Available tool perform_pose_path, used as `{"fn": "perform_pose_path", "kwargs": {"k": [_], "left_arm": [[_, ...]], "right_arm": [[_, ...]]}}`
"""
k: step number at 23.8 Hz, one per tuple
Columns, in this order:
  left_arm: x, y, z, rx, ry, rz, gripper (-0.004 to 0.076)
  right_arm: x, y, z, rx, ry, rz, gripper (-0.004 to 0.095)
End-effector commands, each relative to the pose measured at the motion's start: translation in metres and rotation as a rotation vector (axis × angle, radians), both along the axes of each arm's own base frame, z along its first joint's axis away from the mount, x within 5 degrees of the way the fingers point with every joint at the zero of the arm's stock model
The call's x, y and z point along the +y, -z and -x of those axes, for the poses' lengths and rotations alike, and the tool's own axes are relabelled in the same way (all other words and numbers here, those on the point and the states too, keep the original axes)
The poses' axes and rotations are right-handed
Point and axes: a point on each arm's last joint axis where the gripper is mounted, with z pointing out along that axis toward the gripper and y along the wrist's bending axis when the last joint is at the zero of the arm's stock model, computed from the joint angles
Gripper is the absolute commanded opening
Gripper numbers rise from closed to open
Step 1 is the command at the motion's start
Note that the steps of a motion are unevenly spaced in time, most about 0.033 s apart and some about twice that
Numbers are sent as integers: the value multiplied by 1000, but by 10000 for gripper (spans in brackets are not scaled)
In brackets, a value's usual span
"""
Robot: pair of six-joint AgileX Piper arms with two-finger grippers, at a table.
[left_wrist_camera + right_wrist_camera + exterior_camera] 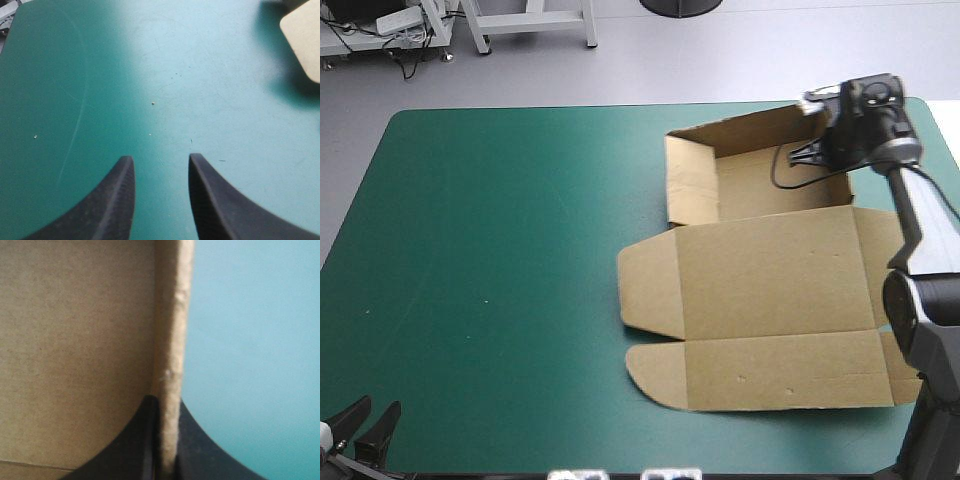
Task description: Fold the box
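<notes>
Brown box (770, 270) on right half of desk (500, 250), teal-green cover. Tray part at far side with walls up; lid and flaps lie flat toward near edge. Right jaws clamped on a tray wall (169, 315) at its far right corner. Left jaws apart over bare cover at near-left corner, well apart from box.

I see the box (770, 290) on the right half of the tabletop (500, 250), my right tool (812, 150) at its far right corner, my left tool (161, 165) well apart at the near left.
</notes>
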Motion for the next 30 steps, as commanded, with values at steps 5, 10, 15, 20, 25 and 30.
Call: {"fn": "perform_pose_path", "kwargs": {"k": [5, 10, 15, 20, 25, 30], "left_arm": [[3, -11, -5, -82, -30, -3, 257], [2, -13, -6, -99, -28, 0, 257], [2, -13, -6, -98, -31, 6, 257], [2, -12, -6, -96, -31, 5, 257], [2, -12, -6, -96, -31, 5, 257], [2, -12, -6, -96, -31, 5, 257]], "right_arm": [[-178, -15, 45, -92, 393, -41, 0], [-234, 22, 70, 14, 447, -50, 0], [-240, 30, 68, 31, 372, -9, 141], [-241, 25, 67, 2, 343, 25, 444], [-236, 4, 77, -12, 320, 59, 459], [-219, -38, 94, -128, 316, 42, 459]]}}
